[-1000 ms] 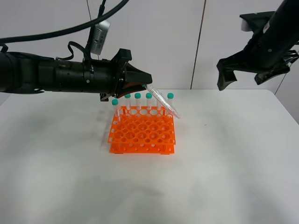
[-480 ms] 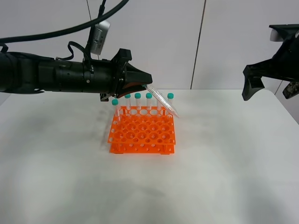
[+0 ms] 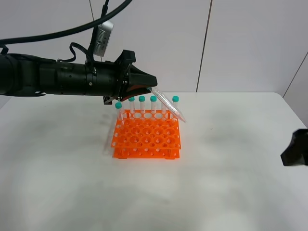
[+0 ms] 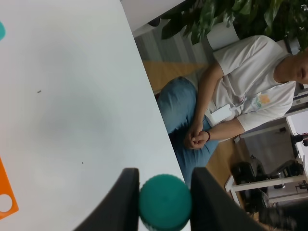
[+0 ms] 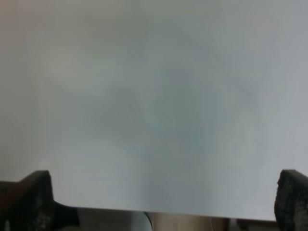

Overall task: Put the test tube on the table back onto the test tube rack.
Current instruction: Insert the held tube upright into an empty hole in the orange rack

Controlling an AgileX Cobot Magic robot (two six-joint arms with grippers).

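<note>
My left gripper (image 3: 148,87) reaches over the back of the orange test tube rack (image 3: 147,139) and is shut on a test tube (image 3: 168,106). The tube slants down to the right, with its tip near the rack's back right corner. In the left wrist view the tube's teal cap (image 4: 165,201) sits clamped between the two dark fingers (image 4: 122,202). Several other capped tubes (image 3: 142,105) stand in the rack's back row. My right gripper (image 5: 163,192) is open and empty over bare white table (image 5: 154,96). Only a dark part of it (image 3: 296,149) shows at the right edge of the high view.
The white table (image 3: 231,159) spreads wide around the rack. Its far edge shows in the left wrist view (image 4: 144,82), and a seated person (image 4: 226,101) is beyond it. A white panelled wall (image 3: 231,43) stands behind the table.
My right arm has swung from high at the upper right down to low at the right edge of the high view. The left arm and its tube have not moved.
</note>
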